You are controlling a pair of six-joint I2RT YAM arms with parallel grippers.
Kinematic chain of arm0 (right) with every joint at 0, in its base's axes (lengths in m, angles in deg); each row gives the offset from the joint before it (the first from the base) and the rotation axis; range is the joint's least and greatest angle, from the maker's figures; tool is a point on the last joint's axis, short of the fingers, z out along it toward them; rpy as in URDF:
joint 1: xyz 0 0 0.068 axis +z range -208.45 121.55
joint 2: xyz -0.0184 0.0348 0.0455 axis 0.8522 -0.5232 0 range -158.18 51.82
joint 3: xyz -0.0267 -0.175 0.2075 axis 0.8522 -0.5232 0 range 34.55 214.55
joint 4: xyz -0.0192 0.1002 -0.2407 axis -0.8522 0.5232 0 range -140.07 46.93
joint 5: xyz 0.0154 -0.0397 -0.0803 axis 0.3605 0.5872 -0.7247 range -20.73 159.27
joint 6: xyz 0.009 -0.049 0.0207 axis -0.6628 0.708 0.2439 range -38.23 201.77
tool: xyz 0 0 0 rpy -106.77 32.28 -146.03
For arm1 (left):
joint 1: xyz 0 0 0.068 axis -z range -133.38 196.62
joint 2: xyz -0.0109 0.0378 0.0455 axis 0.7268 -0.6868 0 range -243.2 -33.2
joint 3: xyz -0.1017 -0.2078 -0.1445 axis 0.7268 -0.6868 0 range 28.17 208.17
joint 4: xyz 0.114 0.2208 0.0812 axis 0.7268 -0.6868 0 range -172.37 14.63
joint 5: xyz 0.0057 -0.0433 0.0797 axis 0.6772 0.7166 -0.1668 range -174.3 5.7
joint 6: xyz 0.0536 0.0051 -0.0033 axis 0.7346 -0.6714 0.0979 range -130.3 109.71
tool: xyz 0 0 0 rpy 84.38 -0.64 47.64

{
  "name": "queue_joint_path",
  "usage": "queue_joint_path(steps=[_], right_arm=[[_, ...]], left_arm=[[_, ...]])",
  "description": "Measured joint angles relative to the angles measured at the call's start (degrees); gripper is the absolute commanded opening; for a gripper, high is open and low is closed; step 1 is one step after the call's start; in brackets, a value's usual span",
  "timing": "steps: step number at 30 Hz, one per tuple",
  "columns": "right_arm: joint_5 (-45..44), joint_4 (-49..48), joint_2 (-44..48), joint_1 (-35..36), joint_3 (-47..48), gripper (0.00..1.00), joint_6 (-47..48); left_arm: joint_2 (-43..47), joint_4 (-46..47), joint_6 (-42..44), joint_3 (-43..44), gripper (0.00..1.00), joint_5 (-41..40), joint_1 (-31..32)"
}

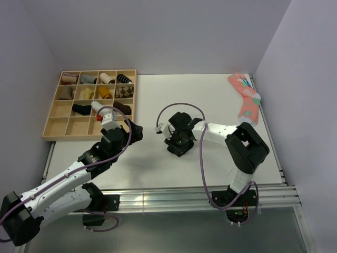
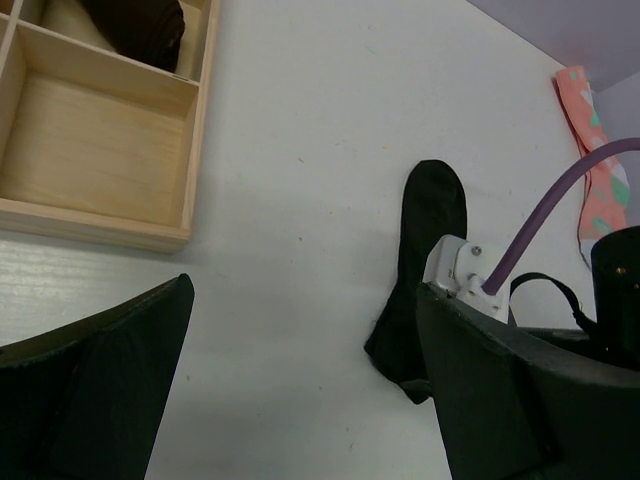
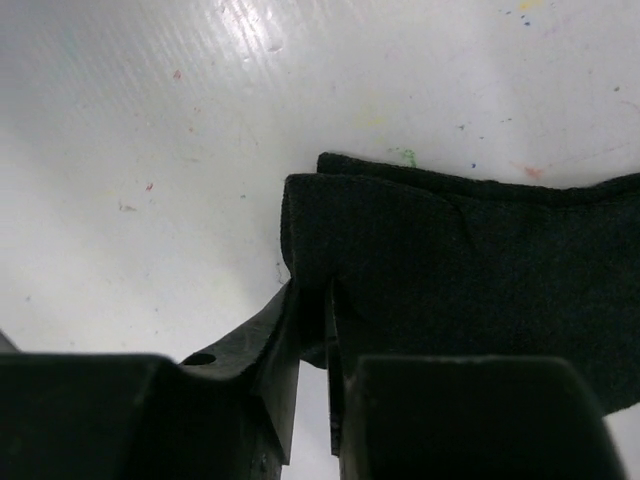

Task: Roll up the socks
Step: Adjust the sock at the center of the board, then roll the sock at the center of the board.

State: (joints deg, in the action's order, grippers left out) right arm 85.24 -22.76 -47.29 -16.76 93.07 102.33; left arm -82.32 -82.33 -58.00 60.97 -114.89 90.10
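One of the socks, a plain black one (image 2: 430, 230), lies flat on the white table near the middle. In the right wrist view its cuff end (image 3: 450, 260) reaches between my right gripper's fingers, and the right gripper (image 3: 315, 300) is shut on that edge of fabric. From above, the right gripper (image 1: 178, 138) covers most of the sock. My left gripper (image 1: 134, 130) hovers to the sock's left, beside the tray corner. Its jaws (image 2: 305, 300) stand wide open with nothing held between them.
A wooden compartment tray (image 1: 52, 118) sits at the far left, holding several rolled sock bundles; its near corner (image 2: 195, 130) is close to the left gripper. A pink spotted sock (image 1: 247, 97) lies at the far right edge by the wall.
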Motion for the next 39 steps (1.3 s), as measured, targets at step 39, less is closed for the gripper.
queue_joint_path(steps=[39], right_arm=[[33.2,46.2,-25.3,-15.0,24.0,0.12,31.3]], left_arm=[[-36.2,58.1,20.9,-14.4,0.61,32.3,7.6]])
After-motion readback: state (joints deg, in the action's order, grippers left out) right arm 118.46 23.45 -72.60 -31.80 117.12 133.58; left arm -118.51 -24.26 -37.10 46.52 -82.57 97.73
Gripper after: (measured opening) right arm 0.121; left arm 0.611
